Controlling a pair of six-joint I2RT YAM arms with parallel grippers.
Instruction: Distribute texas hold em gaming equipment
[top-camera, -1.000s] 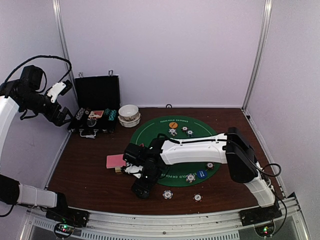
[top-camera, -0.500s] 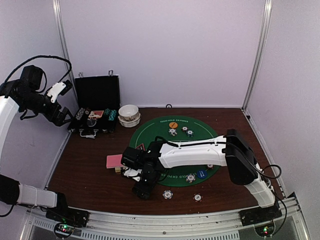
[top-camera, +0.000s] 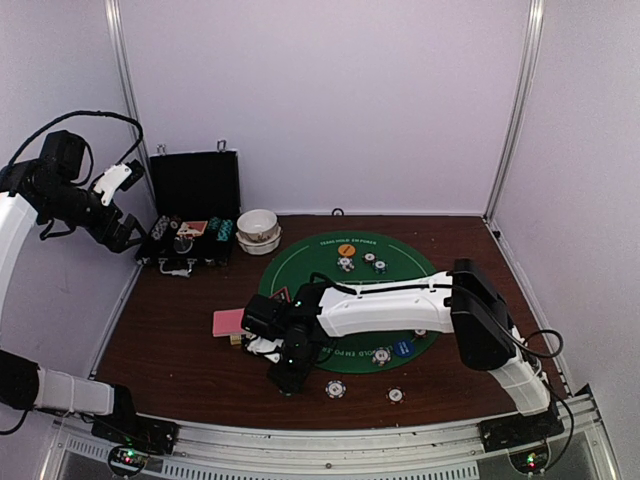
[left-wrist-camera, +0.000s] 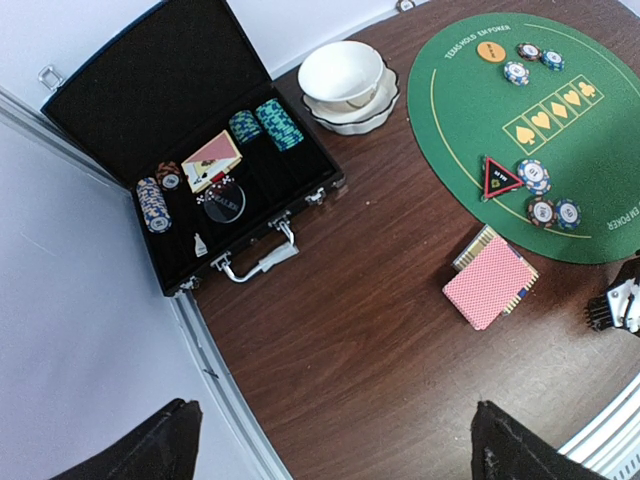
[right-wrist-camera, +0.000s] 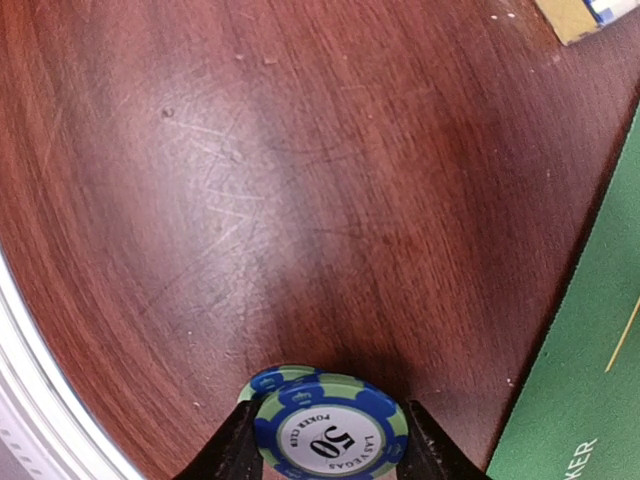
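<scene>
Blue and green stripes ring the round poker chip marked 50 (right-wrist-camera: 330, 432) that your right gripper (right-wrist-camera: 328, 458) has between its black fingers (right-wrist-camera: 235, 450). The jaws stand partway closed, one pad against each side of the chip's rim. The chip lies face up on the dark brown wooden table (right-wrist-camera: 250, 200), just off the edge of the large round green felt mat (right-wrist-camera: 585, 400). A second rim shows at its upper left, and you cannot tell whether that is another chip beneath it. In the top view your right arm reaches across to the left, with the gripper low over the wood near the front edge. One small striped chip (top-camera: 335, 389) and a second loose chip (top-camera: 395, 395) lie on the table to its right.

Your left gripper (left-wrist-camera: 335, 450) hangs high at the left, jaws spread wide, gripping nothing. Below it you see the stack of pink-backed playing cards (left-wrist-camera: 490, 283) on the wood just beside the mat. The red-triangle marker button (left-wrist-camera: 499, 177) sits at the mat's edge with striped chips next to it, and the round orange marker button (left-wrist-camera: 491, 50) lies at the far side. The open black case (left-wrist-camera: 130, 90) holds stacks of teal chips (left-wrist-camera: 268, 122). The stacked white bowls (left-wrist-camera: 345, 75) stand between case and mat.
</scene>
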